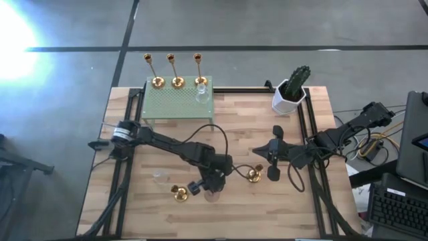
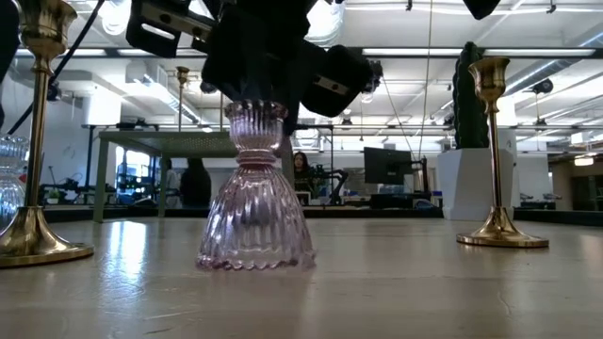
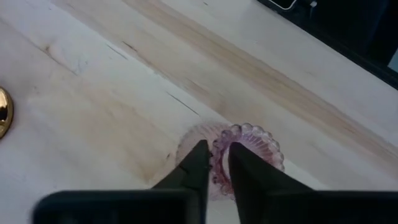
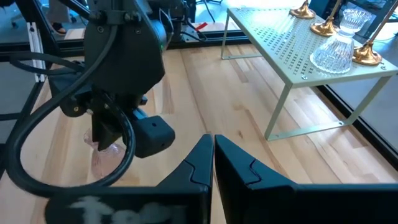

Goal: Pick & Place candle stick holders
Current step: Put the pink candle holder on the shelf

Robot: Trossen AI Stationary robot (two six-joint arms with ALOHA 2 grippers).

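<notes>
Three tall gold-brass candlesticks (image 1: 176, 70) and a clear glass holder (image 1: 200, 94) already stand on the pale green perforated shelf (image 1: 167, 104). On the near tabletop (image 1: 134, 207), the left gripper (image 3: 216, 163) pinches the ribbed pinkish glass holder (image 2: 254, 202); a small clear holder (image 1: 159, 177) and two tall brass holders (image 1: 179, 194) wait. The right gripper (image 4: 213, 155) hangs closed.

The left gripper (image 1: 212, 189) is clamping the pinkish glass holder (image 2: 254, 193), flanked by tall brass holders (image 1: 180, 194) (image 1: 253, 175). A clear glass holder (image 1: 159, 177) is standing beyond. The right gripper (image 1: 272, 167), fingers together, is hanging high above the table. Bare table (image 1: 167, 140) is lying toward the green shelf (image 1: 177, 100).
</notes>
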